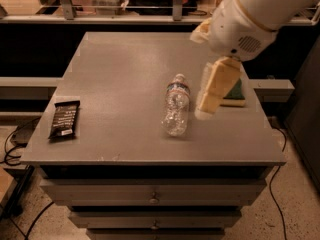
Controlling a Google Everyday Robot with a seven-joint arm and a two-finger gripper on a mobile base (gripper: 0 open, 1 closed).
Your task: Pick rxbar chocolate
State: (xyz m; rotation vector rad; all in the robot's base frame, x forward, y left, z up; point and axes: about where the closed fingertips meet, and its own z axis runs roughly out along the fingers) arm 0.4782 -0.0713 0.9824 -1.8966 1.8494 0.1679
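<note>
End effector (212,91) of mine hangs above the right side of the flat grey table (125,59), beside the clear, crinkled plastic bottle (176,111); it is open. I should cross left, clearing that bottle, then descend squarely over the thin black chocolate bar (64,119) at the front-left edge.

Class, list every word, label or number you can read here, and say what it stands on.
Bar: white lettering in rows, too blurred to read.
Bottle: label band, too small to read.
Pincer, above the table just right of the bottle: no writing seen.
</note>
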